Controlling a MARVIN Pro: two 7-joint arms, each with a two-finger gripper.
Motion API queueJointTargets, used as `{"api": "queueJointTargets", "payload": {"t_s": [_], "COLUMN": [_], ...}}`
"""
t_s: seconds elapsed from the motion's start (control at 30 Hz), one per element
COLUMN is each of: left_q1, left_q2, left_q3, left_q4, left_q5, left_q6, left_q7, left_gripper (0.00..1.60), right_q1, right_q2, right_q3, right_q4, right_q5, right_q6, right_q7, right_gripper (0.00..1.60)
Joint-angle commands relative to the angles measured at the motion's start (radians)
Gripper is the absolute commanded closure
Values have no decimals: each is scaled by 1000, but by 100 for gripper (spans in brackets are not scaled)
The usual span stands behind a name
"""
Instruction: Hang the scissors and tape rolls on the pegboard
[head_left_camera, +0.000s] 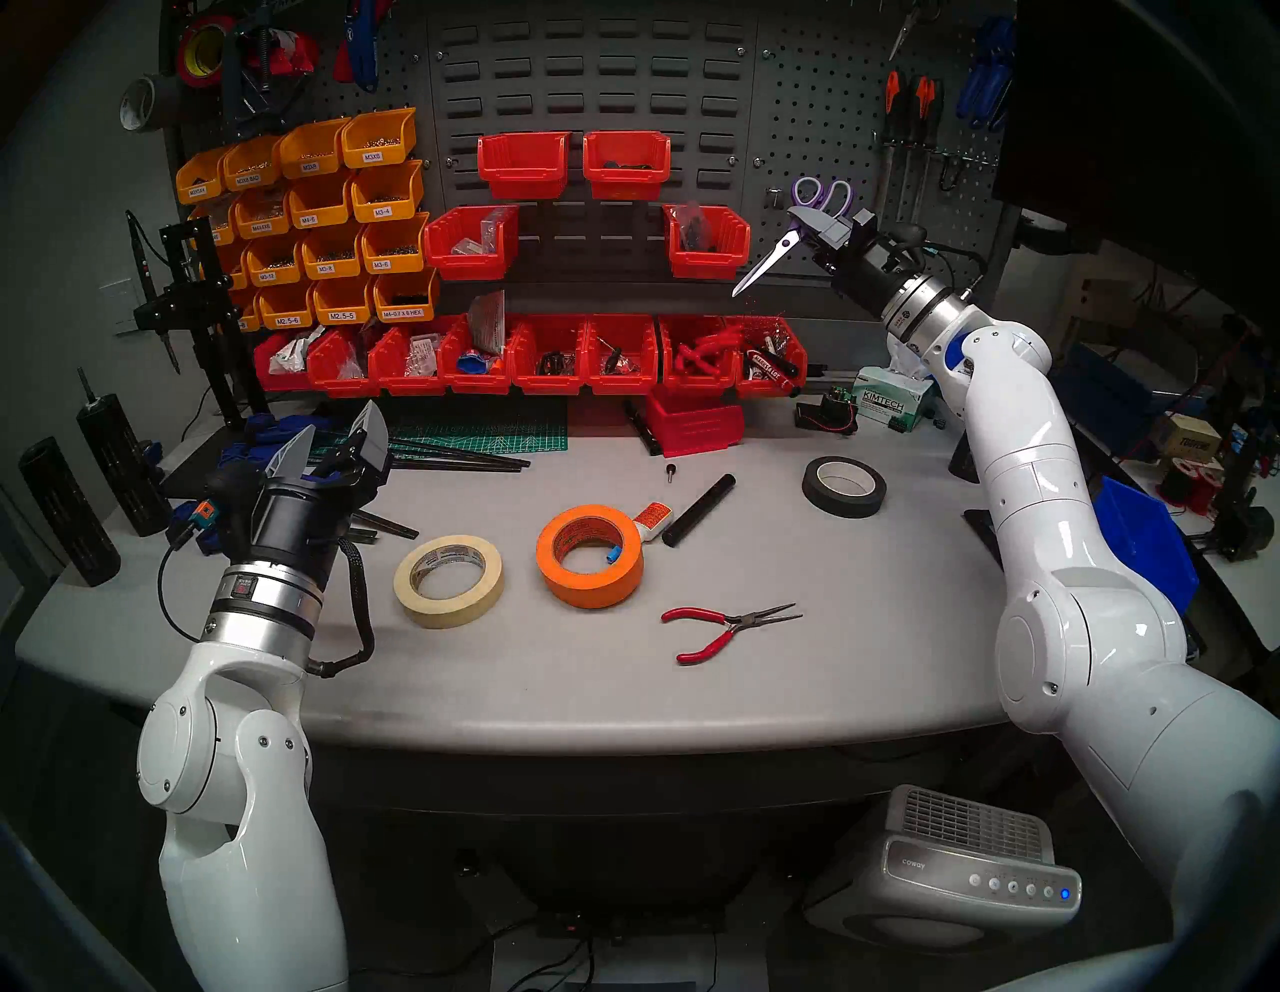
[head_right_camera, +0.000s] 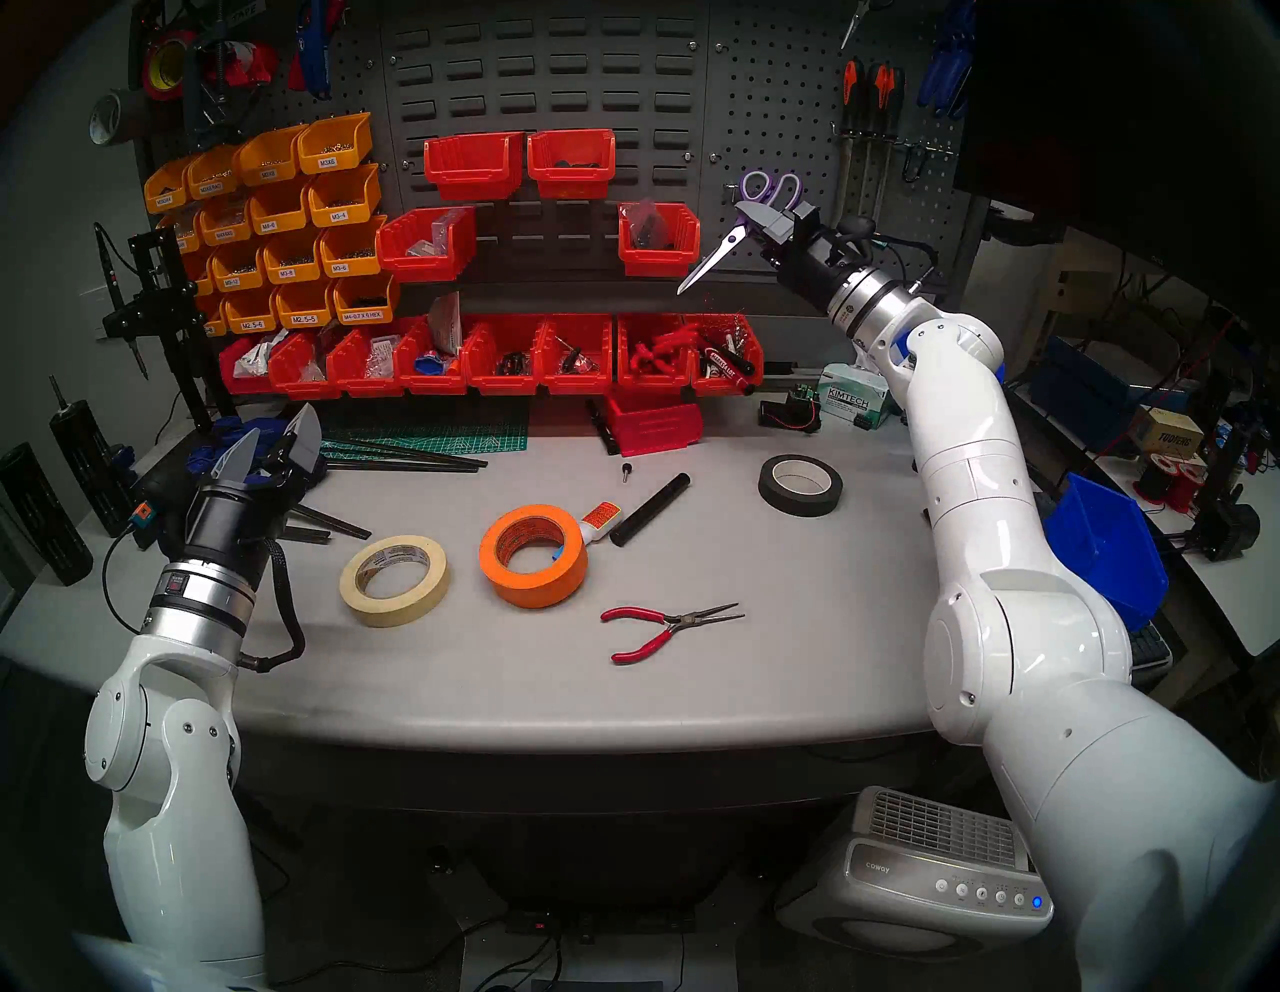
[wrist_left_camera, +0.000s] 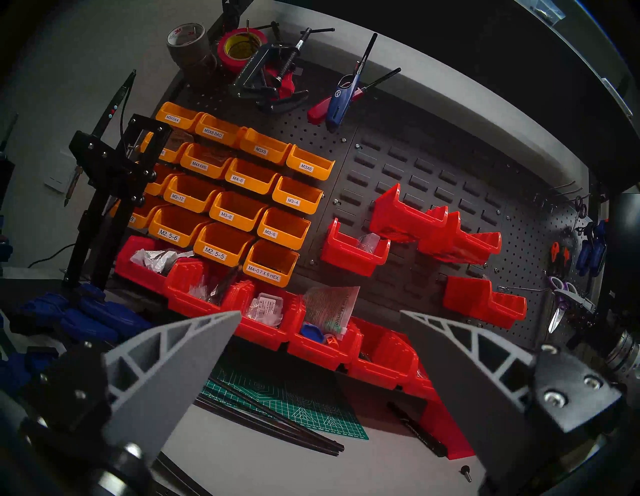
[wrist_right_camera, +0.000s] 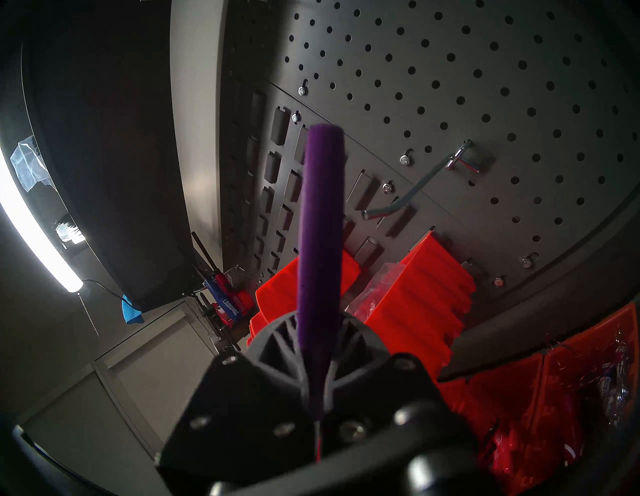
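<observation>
The right gripper (head_left_camera: 814, 222) is raised in front of the pegboard (head_left_camera: 817, 125), and its fingers are closed tightly on the scissors (head_left_camera: 786, 239), which are gripped just below the handles. The purple-and-grey loops are held up against the perforated panel, while the closed silver blades are slanted down and to the left, their tip hanging in open air beside a red bin (head_left_camera: 706, 242). In the right wrist view, one purple handle loop (wrist_right_camera: 320, 242) is seen edge-on rising between the closed fingers, and a bare metal hook (wrist_right_camera: 415, 187) is seen projecting from the board just beside it, not touching it. The left gripper (head_left_camera: 332, 440) is held above the left side of the table (head_left_camera: 485, 686), its two grey fingers spread wide with nothing between them, pointed toward the wall of orange and red bins. The cream tape roll (head_left_camera: 448, 580) and the orange tape roll (head_left_camera: 590, 555) are laid flat near the middle of the table, side by side but apart. A black tape roll (head_left_camera: 843, 486) is laid further right, and red-handled pliers (head_left_camera: 727, 627) are laid nearer the front edge. A clear stretch of grey tabletop is left along the front, and open space is left below the raised scissors.
</observation>
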Motion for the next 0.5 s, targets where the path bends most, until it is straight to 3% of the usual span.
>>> {"api": "queueJointTargets", "payload": {"t_s": [0.0, 0.47], "left_q1": [-15, -13], "left_q2": [3, 3], "left_q3": [1, 6], "left_q4": [-35, -41], "left_q5": [-6, -6], "left_q6": [-17, -16], "left_q7": [2, 1], "left_gripper": [0, 0], "right_q1": [94, 115], "right_q2": [16, 39], "right_q3": [-2, -39], "right_q4": [12, 81], "right_q5": [-4, -36], "right_q6": [-25, -46], "right_q7": [55, 122], "right_gripper": [160, 160]}}
